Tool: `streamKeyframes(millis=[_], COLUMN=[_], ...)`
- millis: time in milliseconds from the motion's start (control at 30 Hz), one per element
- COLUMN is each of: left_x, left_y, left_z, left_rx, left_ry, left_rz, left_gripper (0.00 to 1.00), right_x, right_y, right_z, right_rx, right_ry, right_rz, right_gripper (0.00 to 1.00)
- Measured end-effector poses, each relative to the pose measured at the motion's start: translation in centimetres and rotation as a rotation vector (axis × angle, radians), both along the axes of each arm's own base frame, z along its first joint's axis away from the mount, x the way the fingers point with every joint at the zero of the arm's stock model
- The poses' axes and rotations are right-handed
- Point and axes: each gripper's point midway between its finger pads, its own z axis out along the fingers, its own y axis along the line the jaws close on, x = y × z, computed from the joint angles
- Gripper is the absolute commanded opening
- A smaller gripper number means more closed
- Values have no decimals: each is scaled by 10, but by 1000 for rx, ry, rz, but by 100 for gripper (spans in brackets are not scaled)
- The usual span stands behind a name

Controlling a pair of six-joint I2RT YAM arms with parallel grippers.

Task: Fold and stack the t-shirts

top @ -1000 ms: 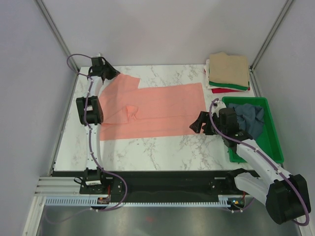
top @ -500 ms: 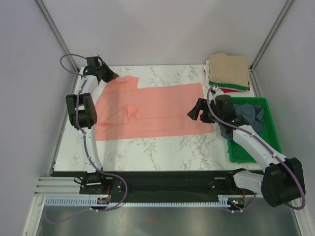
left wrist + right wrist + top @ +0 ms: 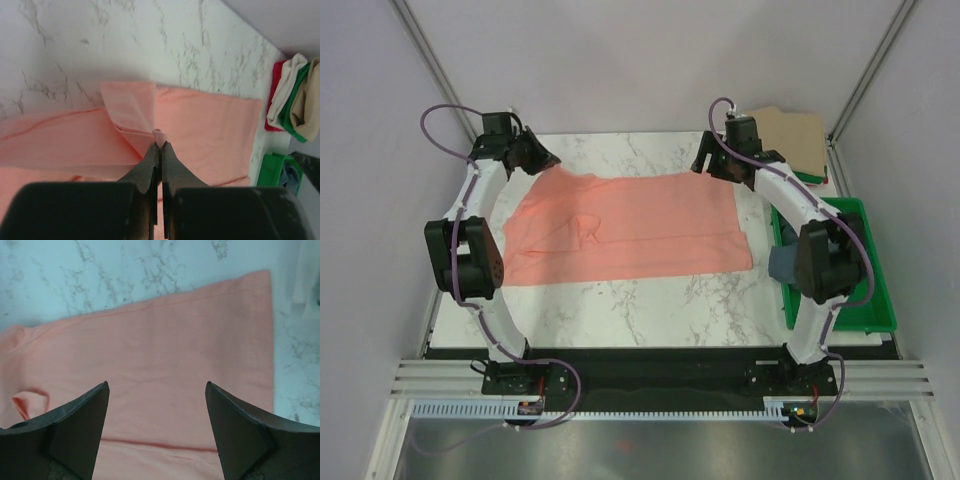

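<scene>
A salmon-pink t-shirt (image 3: 630,225) lies spread across the middle of the marble table. My left gripper (image 3: 546,160) is at its far left corner, shut on a pinch of the salmon cloth (image 3: 159,134), and a flap is folded over just beyond the tips. Above the shirt's far right part hovers my right gripper (image 3: 704,163), open, with flat salmon cloth (image 3: 160,365) showing between its fingers. A stack of folded t-shirts (image 3: 800,135), tan on top, sits at the back right, partly behind the right arm. A blue-grey t-shirt (image 3: 783,265) hangs at the green tray's left edge.
The green plastic tray (image 3: 868,285) stands along the right side of the table. Grey walls and frame posts close in the back corners. The folded stack (image 3: 292,97) shows white, green and red layers in the left wrist view.
The left gripper has shut on the shirt's far left corner. The right arm swung from beside the tray up to the shirt's far right corner. The shirt's far left corner has been lifted off the table.
</scene>
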Motion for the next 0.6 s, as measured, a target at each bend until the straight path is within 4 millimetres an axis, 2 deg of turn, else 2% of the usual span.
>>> streamKeyframes(millis=[167,300,467,600], left_x=[-27,-38,-40,-43], left_y=[-19,-26,-29,-30], left_z=[-34,-45,-45,-49], left_rx=[15,7,-1,-5], left_ry=[128,178,182,195], left_rz=[-53,-71,-83,-86], left_gripper=[2,2,2,2], right_x=[58,99,128,136], right_y=[-21,-39,-60,-69], right_z=[-18,-37,-82,-120], right_rx=[-113,-176,-242,-289], right_ry=[12,4,44,86], right_rz=[-84,-133,-175,-190], right_gripper=[83,80,77,73])
